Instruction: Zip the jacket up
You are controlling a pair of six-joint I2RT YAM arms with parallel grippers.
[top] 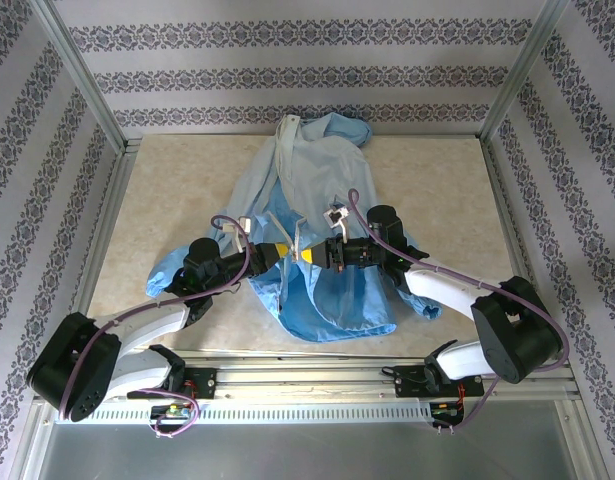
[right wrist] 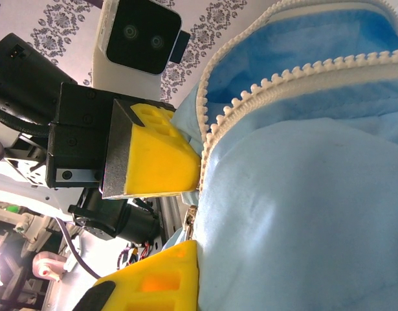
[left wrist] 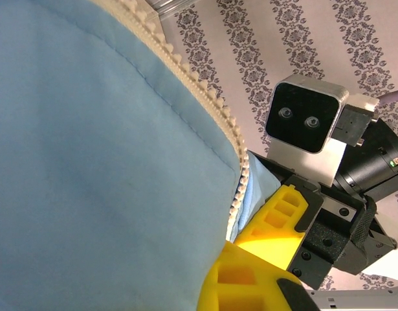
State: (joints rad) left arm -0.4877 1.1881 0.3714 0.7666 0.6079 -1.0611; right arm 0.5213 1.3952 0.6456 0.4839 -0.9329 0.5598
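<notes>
Thin, crinkly light-blue jacket [top: 327, 300] with a toothed, cream zipper strip [left wrist: 205, 96].

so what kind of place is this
Probably a robot lab test cell: a table boxed in by metal posts and patterned walls, with two arms bolted on, working a jacket.

In both wrist views you are watching the jacket [left wrist: 108, 162] running off the picture's edges. From above, the left pincer [top: 285, 252] and right pincer [top: 301, 256] are covering the zipper [left wrist: 215, 103] where they meet; its slider is too small to tell.
</notes>
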